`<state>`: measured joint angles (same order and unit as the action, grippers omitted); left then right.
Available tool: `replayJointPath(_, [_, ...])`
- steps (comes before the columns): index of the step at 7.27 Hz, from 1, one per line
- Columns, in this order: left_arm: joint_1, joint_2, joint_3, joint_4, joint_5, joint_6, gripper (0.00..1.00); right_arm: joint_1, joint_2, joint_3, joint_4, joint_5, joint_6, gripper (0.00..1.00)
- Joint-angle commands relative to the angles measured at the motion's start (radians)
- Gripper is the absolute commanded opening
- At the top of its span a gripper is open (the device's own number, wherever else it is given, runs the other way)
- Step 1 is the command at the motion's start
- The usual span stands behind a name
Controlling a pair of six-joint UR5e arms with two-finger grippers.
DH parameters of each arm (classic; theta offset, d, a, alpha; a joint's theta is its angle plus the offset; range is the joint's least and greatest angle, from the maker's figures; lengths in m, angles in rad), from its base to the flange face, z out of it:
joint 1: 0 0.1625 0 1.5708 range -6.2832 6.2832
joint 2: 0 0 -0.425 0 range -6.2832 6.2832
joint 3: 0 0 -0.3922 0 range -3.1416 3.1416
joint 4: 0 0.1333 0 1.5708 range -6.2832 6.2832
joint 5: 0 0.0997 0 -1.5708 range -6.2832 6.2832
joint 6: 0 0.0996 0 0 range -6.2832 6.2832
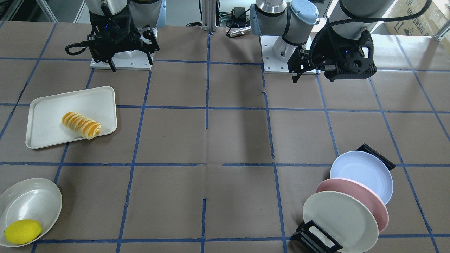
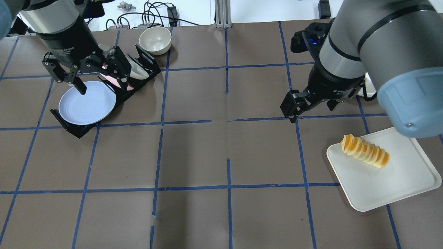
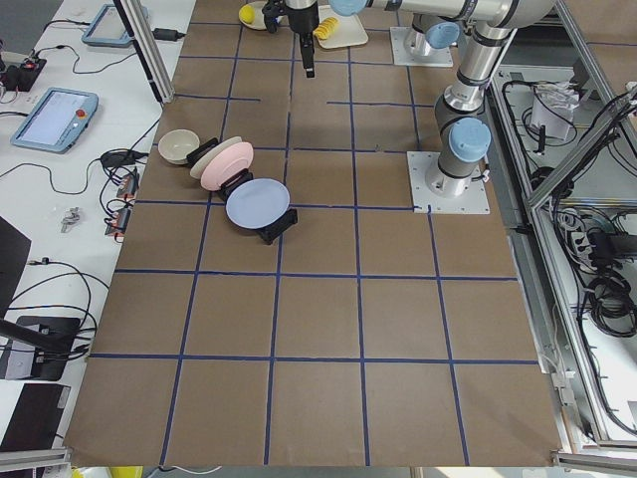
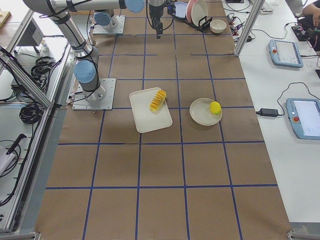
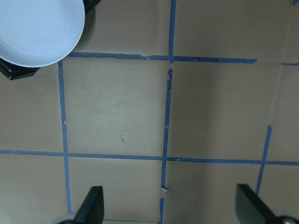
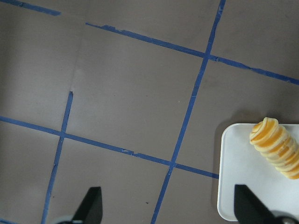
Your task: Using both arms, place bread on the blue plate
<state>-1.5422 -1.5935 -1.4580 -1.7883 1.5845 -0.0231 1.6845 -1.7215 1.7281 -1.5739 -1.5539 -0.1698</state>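
Note:
The bread (image 1: 81, 124) lies on a white tray (image 1: 45, 119); it also shows in the overhead view (image 2: 365, 151) and at the right edge of the right wrist view (image 6: 278, 147). The blue plate (image 2: 86, 107) stands tilted at the end of a black dish rack (image 2: 138, 74), and shows in the front view (image 1: 362, 174) and the left wrist view (image 5: 37, 30). My left gripper (image 2: 104, 85) is open and empty, held above the table beside the rack and plate. My right gripper (image 2: 311, 107) is open and empty, held above the table beside the tray, apart from the bread.
A pink plate (image 1: 355, 202) and a cream plate (image 1: 339, 219) stand in the same rack. A cream bowl (image 1: 31, 203) holds a yellow lemon (image 1: 23, 231). A small bowl (image 2: 155, 39) sits beyond the rack. Brown paper with blue tape lines covers the table.

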Motion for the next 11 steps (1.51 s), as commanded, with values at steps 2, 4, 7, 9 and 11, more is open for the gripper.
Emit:
replayJointPath(2, [0.002, -0.003, -0.004, 0.001, 0.002, 0.009, 1.0, -0.002, 0.0, 0.001, 0.0, 0.0, -0.002, 1.0])
replayJointPath(4, [0.034, -0.009, 0.019, 0.0, 0.002, 0.031, 1.0, -0.002, 0.0, 0.001, 0.0, 0.0, -0.004, 1.0])
replayJointPath(7, [0.244, -0.032, 0.034, 0.012, -0.015, 0.283, 1.0, -0.018, 0.002, 0.04, -0.011, 0.002, -0.023, 1.0])
replayJointPath(9, [0.357, -0.138, 0.057, 0.076, -0.015, 0.519, 1.0, -0.168, 0.0, 0.125, -0.023, 0.0, -0.275, 1.0])
replayJointPath(11, [0.501, -0.294, 0.125, 0.107, -0.038, 0.748, 1.0, -0.415, 0.005, 0.3, -0.207, 0.014, -0.649, 1.0])
